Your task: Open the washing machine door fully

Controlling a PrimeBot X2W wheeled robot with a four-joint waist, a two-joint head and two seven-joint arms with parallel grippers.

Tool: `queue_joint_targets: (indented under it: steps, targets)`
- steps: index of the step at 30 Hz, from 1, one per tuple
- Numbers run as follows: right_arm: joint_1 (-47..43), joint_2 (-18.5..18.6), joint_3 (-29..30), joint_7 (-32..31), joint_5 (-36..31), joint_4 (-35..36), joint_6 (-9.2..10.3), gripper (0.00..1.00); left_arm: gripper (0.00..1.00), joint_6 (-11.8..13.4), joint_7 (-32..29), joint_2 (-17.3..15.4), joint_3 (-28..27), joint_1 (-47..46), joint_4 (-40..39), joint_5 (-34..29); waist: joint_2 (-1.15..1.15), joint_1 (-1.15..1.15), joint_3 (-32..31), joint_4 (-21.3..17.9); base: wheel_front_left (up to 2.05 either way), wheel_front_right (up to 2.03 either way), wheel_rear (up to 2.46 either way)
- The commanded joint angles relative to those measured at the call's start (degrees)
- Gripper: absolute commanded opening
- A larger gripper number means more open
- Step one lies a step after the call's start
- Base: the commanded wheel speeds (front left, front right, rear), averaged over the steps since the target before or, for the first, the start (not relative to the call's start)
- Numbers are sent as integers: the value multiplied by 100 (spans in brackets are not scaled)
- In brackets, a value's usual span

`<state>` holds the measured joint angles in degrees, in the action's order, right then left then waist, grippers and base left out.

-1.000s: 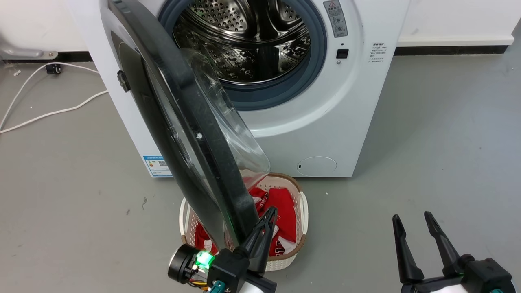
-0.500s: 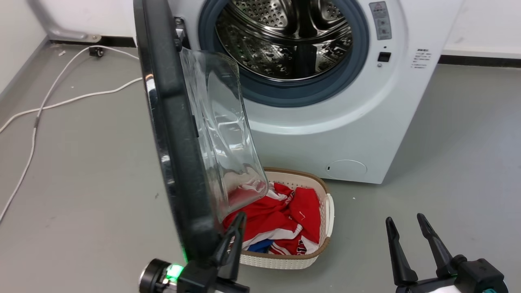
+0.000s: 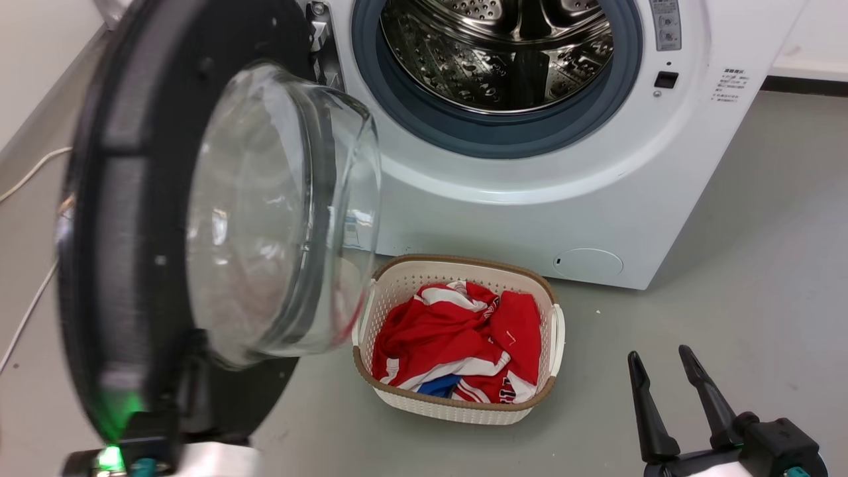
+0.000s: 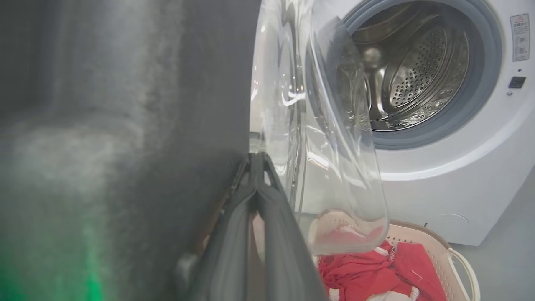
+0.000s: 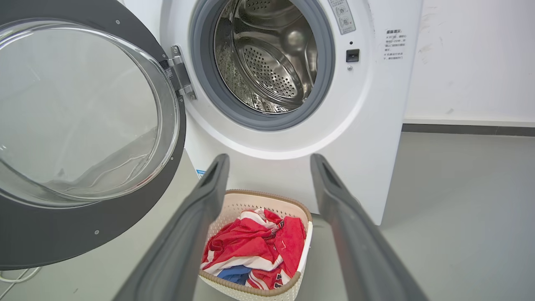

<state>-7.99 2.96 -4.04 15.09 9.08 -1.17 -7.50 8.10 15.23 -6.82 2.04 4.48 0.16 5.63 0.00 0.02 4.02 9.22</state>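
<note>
The washing machine stands with its steel drum exposed. The washing machine door hangs swung far out to the left on its hinge, with its clear glass bowl facing me. In the left wrist view my left gripper is shut, and its fingers press against the door's dark inner face beside the bowl. In the head view that arm's green-lit wrist sits under the door's lower rim. My right gripper is open and holds nothing, low at the right, well away from the door.
A cream laundry basket with red clothes sits on the grey floor right in front of the machine, just right of the door. A white cable lies on the floor at the left, near a wall.
The door has swung much further open to the left, from edge-on to showing its inner face. My left gripper went with it. The head camera has shifted; the right gripper moved a little.
</note>
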Motion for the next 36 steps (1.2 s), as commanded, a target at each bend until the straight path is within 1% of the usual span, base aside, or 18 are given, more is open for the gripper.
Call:
queue_joint_targets:
  steps: [1, 7, 12, 18, 22, 28, 36]
  targets:
    - [109, -17, 10, 10, -3, -10, 1, 100, 0, 46, -14, -88, -185, 24, 1, 54, 0, -2, 22, 3, 0, 0, 0]
    - [184, -17, 17, 10, -74, -7, 1, 100, 0, -156, -15, -111, -928, -172, 84, 302, 0, -2, 173, -5, 0, 0, 0]
    - [280, -16, 25, 10, -156, 5, 1, 100, 0, -248, -14, -120, -1539, -404, 231, 347, 0, -2, 351, -39, 0, 0, 0]
    - [416, -17, 75, 10, -233, 35, 1, 100, 0, -374, -15, -134, -2179, -742, 524, 375, 0, -2, 609, -78, 0, 0, 0]
    - [499, -17, 104, 10, -271, 60, 1, 100, 0, -528, -16, -132, -2527, -960, 783, 443, 0, -2, 759, -95, 0, 0, 0]
    - [615, -17, 115, 10, -289, 63, 1, 100, 0, -694, -16, -292, -2966, -1339, 1296, 433, 0, -2, 941, -129, 0, 0, 0]
    - [697, -17, 131, 10, -322, 78, 1, 100, 0, -849, -15, -702, -3537, -1922, 1896, 428, 0, -2, 1066, -185, 0, 0, 0]
